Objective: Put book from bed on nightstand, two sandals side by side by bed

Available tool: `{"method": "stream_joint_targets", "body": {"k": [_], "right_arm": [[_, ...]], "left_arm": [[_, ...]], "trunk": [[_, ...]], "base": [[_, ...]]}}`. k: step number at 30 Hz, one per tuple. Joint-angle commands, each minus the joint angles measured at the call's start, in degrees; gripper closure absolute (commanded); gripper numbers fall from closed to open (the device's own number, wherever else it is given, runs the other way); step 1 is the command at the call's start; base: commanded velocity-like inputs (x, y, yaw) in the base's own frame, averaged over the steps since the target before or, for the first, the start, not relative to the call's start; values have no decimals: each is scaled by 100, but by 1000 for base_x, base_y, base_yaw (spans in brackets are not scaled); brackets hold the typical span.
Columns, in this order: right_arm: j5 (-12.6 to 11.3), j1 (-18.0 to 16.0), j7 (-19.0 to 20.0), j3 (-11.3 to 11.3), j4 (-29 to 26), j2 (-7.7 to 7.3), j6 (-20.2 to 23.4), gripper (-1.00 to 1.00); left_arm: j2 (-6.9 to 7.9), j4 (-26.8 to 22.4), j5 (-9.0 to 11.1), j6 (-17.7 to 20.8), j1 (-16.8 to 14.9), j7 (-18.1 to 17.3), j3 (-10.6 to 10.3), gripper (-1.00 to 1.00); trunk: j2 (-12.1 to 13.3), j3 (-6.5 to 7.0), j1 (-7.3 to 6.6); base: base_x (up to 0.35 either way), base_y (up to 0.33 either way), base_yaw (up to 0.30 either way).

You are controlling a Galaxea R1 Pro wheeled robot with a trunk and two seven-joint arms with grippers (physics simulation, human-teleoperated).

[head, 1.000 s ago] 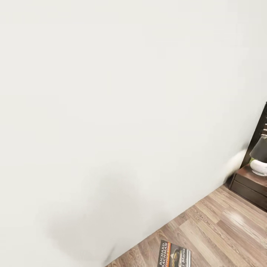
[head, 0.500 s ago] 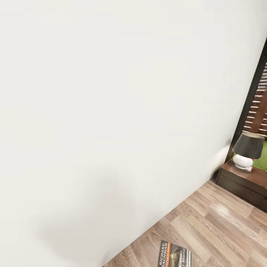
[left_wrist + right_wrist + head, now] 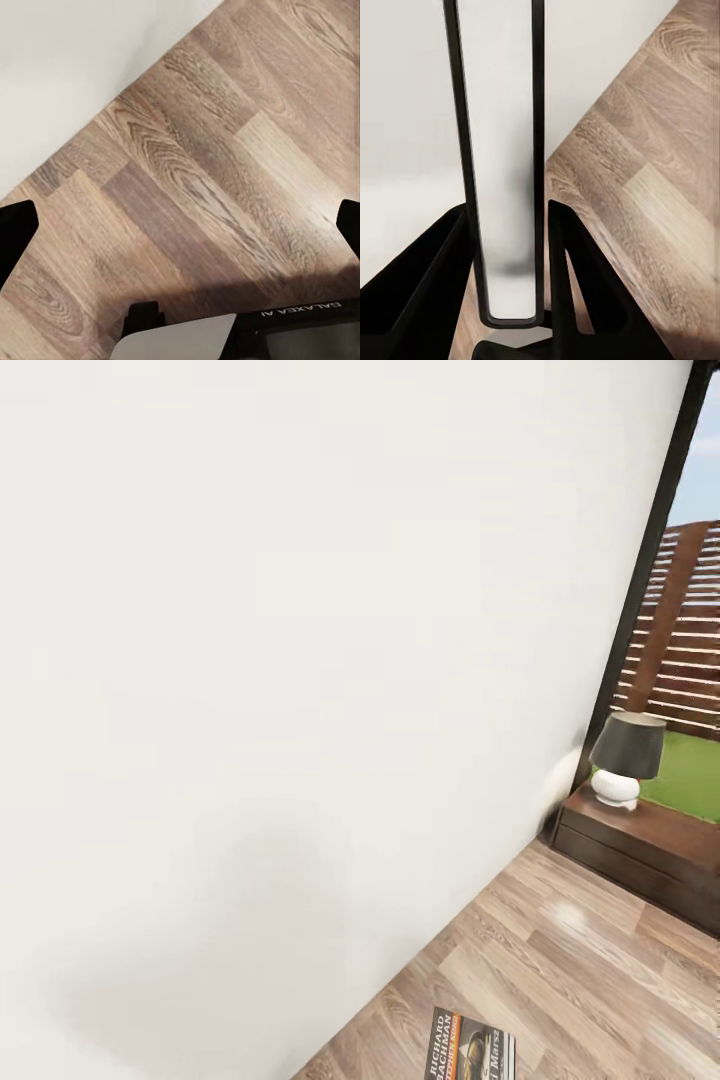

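book sits at six o'clock in the head view, dark cover, white lettering, orange band, clamped edge-on between the right gripper fingers. left gripper gapes over plank floor. nightstand at three o'clock.

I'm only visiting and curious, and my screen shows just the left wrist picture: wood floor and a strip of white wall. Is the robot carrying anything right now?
Observer: Yes. In the right wrist view, the right gripper is shut on a book, seen edge-on.
Visitor: Where could it put that down?
Observer: The head view shows a nightstand ahead to the right, against the wall and in front of a window.
Visitor: Is its top free?
Observer: Only partly. A lamp stands on the end nearest the wall.
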Motion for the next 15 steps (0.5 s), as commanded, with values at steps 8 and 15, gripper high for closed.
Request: {"method": "stream_joint_targets", "body": {"k": [8,15], "right_arm": [[-38,-12,21,6,27,-2,-21,100],[-38,-12,21,6,27,-2,-21,100]], "left_arm": [[1,6,31,-22,-4,-7,-41,-100],[1,6,28,-24,-4,-7,-41,-100]], "trunk": [[-6,-8,1],[-6,-8,1]], "base": [[5,0,-195],[0,0,-195]]}}
